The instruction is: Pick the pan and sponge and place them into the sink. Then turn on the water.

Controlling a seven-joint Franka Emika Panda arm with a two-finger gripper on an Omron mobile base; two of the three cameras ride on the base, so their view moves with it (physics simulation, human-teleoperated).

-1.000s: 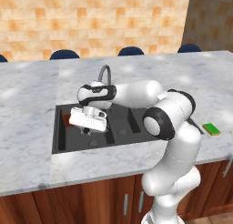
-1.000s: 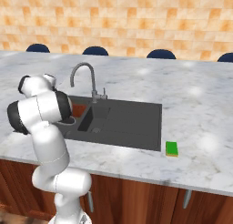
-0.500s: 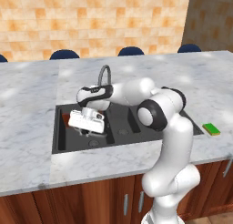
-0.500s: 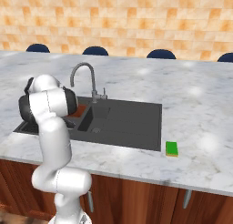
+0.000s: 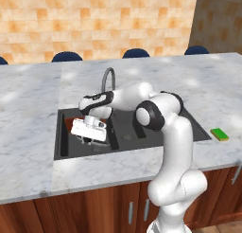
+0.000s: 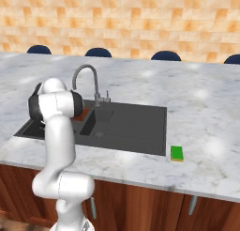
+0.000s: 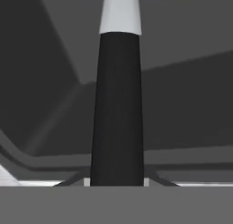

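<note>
**Pan handle gripped over the left basin**

In the hand view a long black pan handle runs straight up from between the finger tips to a pale silvery collar at the top, with dark grey basin walls behind it. The end effector is closed narrowly on that handle and sits low over the left basin of the sink, as the left base view shows. Of the pan itself little can be made out. Apart from it, a reddish-brown sliver shows in the basin just behind the white hand, and the same patch appears in the right base view beside the arm's dark joint.

The sponge is bright green with a yellowish edge, flat and small. It lies on the marble desk just beyond the sink's right end, near the front edge, well apart from the arm.

The grey gooseneck faucet stands at the sink's back rim, curving over the basins just behind the forearm. Four dark blue chair backs line the desk's far side.
</note>
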